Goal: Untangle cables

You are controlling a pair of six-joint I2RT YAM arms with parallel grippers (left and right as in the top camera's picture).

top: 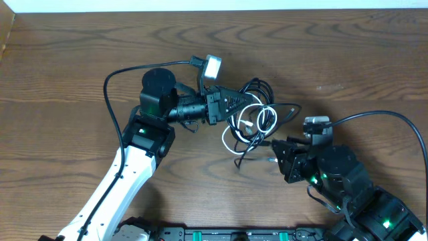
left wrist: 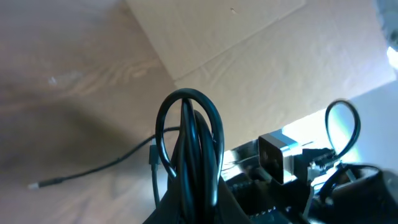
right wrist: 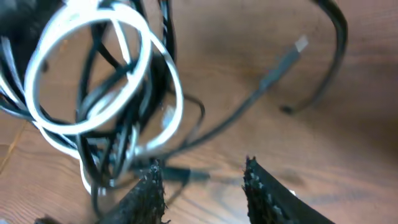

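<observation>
The tangled cables [top: 256, 119] hang above mid-table [top: 67, 67]. At their left, the left gripper [top: 247, 102] pinches black loops. The right gripper [top: 273, 152], jaws apart and holding nothing, is just below them. The table's far edge is well beyond.

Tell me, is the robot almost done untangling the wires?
Not yet. Nothing looks finished: the white cable and the black cable are looped together in one bundle. In hand: the left gripper is shut on the black loops, and the right gripper is open, close to a loose black strand. Left to do: pull the two apart and lay each one down by itself.
</observation>
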